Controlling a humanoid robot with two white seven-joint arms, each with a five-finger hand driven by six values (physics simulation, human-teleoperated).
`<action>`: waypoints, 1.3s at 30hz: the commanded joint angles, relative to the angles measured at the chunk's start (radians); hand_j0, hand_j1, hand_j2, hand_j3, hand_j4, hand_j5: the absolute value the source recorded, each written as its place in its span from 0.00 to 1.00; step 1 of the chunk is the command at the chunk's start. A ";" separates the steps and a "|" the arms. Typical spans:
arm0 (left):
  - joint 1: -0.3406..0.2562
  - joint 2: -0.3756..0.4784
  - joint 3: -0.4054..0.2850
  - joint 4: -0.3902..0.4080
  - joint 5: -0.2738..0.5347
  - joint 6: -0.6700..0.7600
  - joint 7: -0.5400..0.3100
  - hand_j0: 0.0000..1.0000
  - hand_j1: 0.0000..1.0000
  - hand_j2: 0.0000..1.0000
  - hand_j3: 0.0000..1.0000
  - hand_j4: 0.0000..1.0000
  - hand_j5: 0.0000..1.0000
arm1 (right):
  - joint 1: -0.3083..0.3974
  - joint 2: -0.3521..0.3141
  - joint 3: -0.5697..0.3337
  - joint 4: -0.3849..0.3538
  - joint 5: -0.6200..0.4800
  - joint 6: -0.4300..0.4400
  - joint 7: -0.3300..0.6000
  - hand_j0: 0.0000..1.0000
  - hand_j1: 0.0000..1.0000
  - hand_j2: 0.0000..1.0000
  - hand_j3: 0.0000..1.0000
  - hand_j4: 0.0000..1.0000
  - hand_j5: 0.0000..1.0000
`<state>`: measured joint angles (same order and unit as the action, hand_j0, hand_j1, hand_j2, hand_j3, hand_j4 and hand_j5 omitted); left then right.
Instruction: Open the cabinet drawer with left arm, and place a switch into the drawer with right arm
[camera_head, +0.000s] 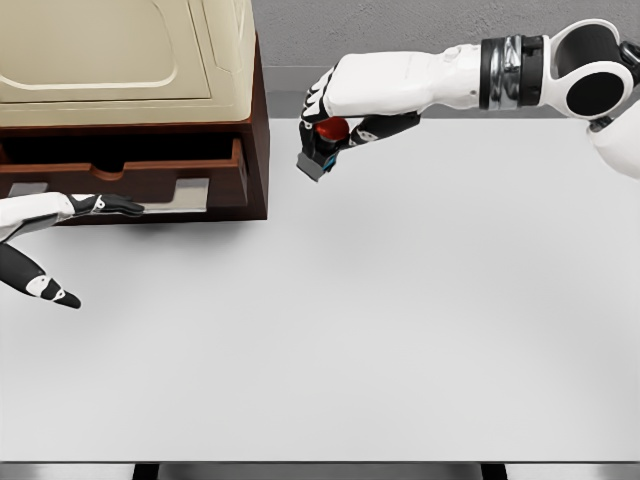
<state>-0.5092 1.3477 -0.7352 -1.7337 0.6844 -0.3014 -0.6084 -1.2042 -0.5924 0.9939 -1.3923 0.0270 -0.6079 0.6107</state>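
Switch in hand, drawer open to its left

My right hand (345, 105) has its fingers closed on the switch (322, 148) (red cap, dark tilted body) above the bench (400, 320), just right of the cabinet (130, 60); the drawer (150, 180) lies leftward and slightly lower. My left hand (60, 235) rests open-fingered by the drawer front.

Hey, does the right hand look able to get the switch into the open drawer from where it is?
Probably yes: the right hand holds the switch just right of the cabinet, and the drawer stands open, nothing between.
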 joint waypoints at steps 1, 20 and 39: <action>0.000 0.005 0.000 -0.003 0.003 0.001 -0.002 1.00 1.00 1.00 1.00 1.00 1.00 | 0.000 -0.001 -0.001 -0.001 -0.007 0.003 0.000 0.48 0.48 0.48 0.48 0.48 0.48; 0.006 0.024 0.000 -0.027 0.009 -0.007 -0.002 1.00 1.00 1.00 1.00 1.00 1.00 | -0.006 0.002 -0.001 -0.001 -0.009 0.005 0.000 0.48 0.48 0.48 0.48 0.48 0.48; 0.028 0.044 0.000 -0.030 0.014 -0.013 -0.002 1.00 1.00 1.00 1.00 1.00 1.00 | -0.012 0.002 -0.001 0.001 -0.009 0.008 0.000 0.48 0.48 0.48 0.48 0.48 0.48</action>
<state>-0.4817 1.3830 -0.7325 -1.7657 0.7116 -0.3152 -0.6098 -1.2164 -0.5899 0.9936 -1.3918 0.0246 -0.6030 0.6114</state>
